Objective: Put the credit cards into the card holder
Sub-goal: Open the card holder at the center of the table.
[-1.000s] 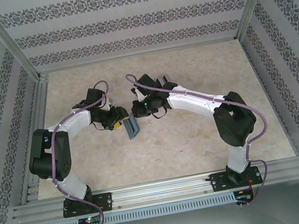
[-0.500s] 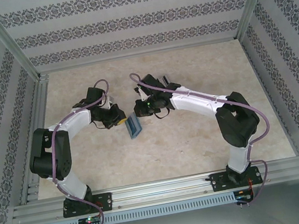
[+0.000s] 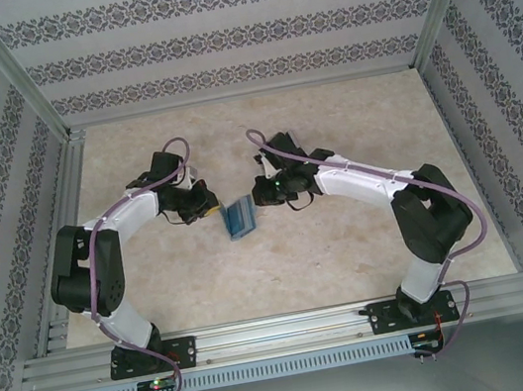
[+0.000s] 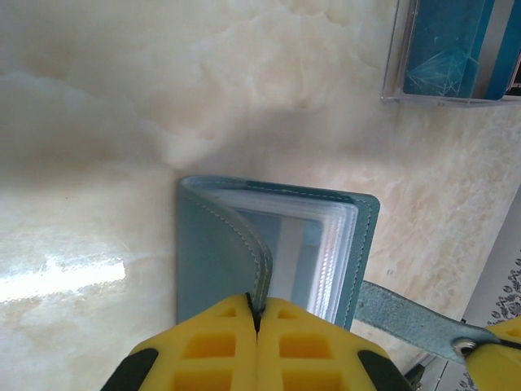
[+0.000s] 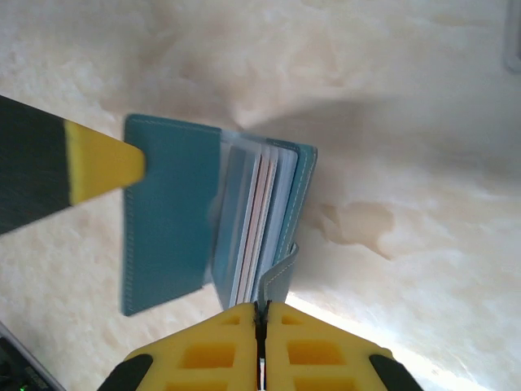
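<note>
The teal card holder hangs open between both grippers at mid-table. My left gripper is shut on the edge of its front cover. My right gripper is shut on its closing strap, whose pale snap stud shows in the left wrist view. Between the covers are clear sleeves, and thin white and pinkish card edges show among them. The fanned loose credit cards are out of view. In the top view, the left gripper and right gripper flank the holder.
A clear plastic case with blue contents lies on the beige table just beyond the holder. Patterned walls and a metal frame enclose the table on three sides.
The right gripper has pulled to the right with the strap. The card holder has spread wider open and turned flatter. The left gripper has hardly moved.
</note>
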Action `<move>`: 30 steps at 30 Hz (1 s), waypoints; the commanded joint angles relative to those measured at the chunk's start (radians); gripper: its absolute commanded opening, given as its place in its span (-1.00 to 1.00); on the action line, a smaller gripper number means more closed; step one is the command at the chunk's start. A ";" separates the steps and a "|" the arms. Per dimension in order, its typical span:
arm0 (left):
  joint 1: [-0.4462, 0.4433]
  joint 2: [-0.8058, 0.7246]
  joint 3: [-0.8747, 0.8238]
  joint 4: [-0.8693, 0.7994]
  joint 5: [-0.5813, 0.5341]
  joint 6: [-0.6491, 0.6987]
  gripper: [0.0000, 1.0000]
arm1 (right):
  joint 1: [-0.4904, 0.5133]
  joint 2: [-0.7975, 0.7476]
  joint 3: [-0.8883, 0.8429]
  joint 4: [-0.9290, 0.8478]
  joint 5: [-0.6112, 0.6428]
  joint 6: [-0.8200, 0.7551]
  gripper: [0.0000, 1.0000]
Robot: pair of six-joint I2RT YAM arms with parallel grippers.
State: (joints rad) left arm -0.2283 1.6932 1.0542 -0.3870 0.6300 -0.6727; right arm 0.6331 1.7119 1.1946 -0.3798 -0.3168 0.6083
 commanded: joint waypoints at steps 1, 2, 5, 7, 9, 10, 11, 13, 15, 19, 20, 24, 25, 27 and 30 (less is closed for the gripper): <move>-0.008 -0.035 -0.008 0.036 -0.026 0.015 -1.00 | -0.020 -0.058 -0.071 0.011 0.032 0.017 -0.79; -0.008 -0.035 -0.011 0.039 -0.021 0.015 -1.00 | -0.027 -0.065 -0.092 0.015 0.037 0.018 -0.79; -0.008 -0.036 -0.026 0.042 -0.018 0.018 -1.00 | -0.050 -0.086 -0.157 0.034 0.044 0.025 -0.78; -0.007 -0.043 -0.043 0.043 -0.024 0.019 -1.00 | -0.070 -0.099 -0.199 0.058 0.038 0.035 -0.77; -0.006 -0.050 -0.059 0.045 -0.030 0.021 -1.00 | -0.083 -0.104 -0.222 0.064 0.041 0.036 -0.76; -0.006 -0.053 -0.066 0.045 -0.034 0.021 -1.00 | -0.089 -0.106 -0.230 0.064 0.047 0.033 -0.76; -0.006 -0.055 -0.073 0.043 -0.037 0.024 -1.00 | -0.093 -0.107 -0.235 0.063 0.052 0.029 -0.76; -0.006 -0.059 -0.084 0.037 -0.044 0.030 -1.00 | -0.100 -0.107 -0.242 0.056 0.064 0.019 -0.75; -0.005 -0.063 -0.094 0.028 -0.053 0.039 -1.00 | -0.105 -0.104 -0.244 0.050 0.070 0.012 -0.72; -0.002 -0.085 -0.118 0.034 -0.062 0.040 -1.00 | -0.110 -0.108 -0.236 0.045 0.064 0.009 -0.66; -0.003 -0.088 -0.122 0.035 -0.062 0.039 -1.00 | -0.110 -0.112 -0.231 0.041 0.059 0.007 -0.65; -0.003 -0.098 -0.129 0.041 -0.057 0.030 -1.00 | -0.112 -0.146 -0.201 0.012 0.070 -0.006 -0.49; -0.003 -0.098 -0.131 0.047 -0.052 0.025 -1.00 | -0.112 -0.155 -0.191 -0.001 0.075 -0.012 -0.45; -0.003 -0.099 -0.136 0.057 -0.047 0.019 -1.00 | -0.112 -0.172 -0.174 -0.022 0.081 -0.020 -0.44; -0.003 -0.096 -0.147 0.068 -0.047 0.016 -1.00 | -0.110 -0.181 -0.150 -0.029 0.048 -0.017 -0.42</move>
State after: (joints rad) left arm -0.2279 1.6138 0.9283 -0.3519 0.5938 -0.6582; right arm 0.5320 1.5600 1.0016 -0.3790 -0.2630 0.6083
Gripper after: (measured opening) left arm 0.058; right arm 0.284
